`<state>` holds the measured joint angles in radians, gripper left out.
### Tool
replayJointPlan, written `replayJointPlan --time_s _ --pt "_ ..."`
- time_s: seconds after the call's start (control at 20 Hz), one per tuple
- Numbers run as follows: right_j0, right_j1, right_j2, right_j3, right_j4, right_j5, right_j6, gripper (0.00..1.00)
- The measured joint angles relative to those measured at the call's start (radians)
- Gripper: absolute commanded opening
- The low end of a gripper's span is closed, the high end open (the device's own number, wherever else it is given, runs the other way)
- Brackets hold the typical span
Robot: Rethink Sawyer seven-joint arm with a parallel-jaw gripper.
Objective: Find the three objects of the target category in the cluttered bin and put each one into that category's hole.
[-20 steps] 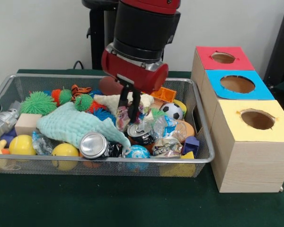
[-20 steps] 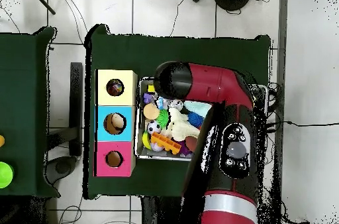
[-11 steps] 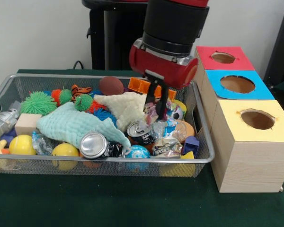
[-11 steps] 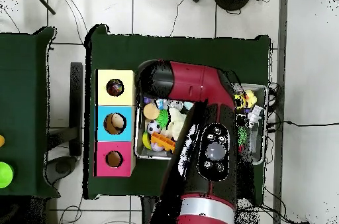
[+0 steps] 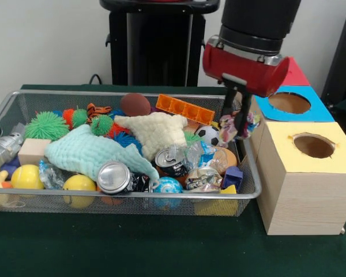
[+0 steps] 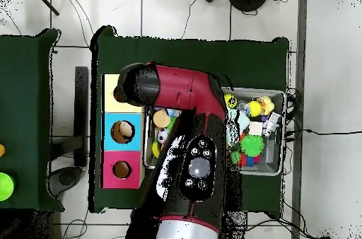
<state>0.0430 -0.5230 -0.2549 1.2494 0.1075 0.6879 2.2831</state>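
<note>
Above the bin's right end, the tool (image 5: pixel 239 124) hangs from the red and black arm (image 5: pixel 251 43) with its dark fingers (image 5: pixel 243 114) pinched on a small crumpled wrapper (image 5: pixel 235 127) of mixed pink, white and yellow. That wrapper is lifted clear of the clutter, well above the bin rim and just beside the yellow-topped box (image 5: pixel 304 176).

Three wooden boxes stand in a row at the right of the wire bin (image 5: pixel 121 199) on the green desk (image 5: pixel 132 248): the yellow-topped box nearest the camera, a blue-topped box (image 5: pixel 291 104) behind it, and a red-topped box (image 5: pixel 296 76) mostly hidden by the arm. Each visible top has a round hole.

Inside the bin lie a mint cloth (image 5: pixel 89 153), a cream cloth (image 5: pixel 154 131), a silver can (image 5: pixel 114 176), a second can (image 5: pixel 172 161), an orange block (image 5: pixel 186 109), a small soccer ball (image 5: pixel 209 135), green spiky balls (image 5: pixel 46 125), yellow balls (image 5: pixel 27 176), a brown ball (image 5: pixel 135 104) and a wooden cube (image 5: pixel 33 151).

Seen from overhead, the arm's elbow (image 6: pixel 145 88) covers the yellow-topped box and much of the bin (image 6: pixel 277 133).
</note>
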Motion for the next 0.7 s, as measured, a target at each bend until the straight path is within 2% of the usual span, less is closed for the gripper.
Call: replayJointPlan --time_s 0.15,0.7 --pt "0.031 0.003 -0.016 0.000 0.036 0.000 0.034 0.00" --pt "0.062 0.032 -0.037 0.018 0.111 0.000 0.078 0.00"
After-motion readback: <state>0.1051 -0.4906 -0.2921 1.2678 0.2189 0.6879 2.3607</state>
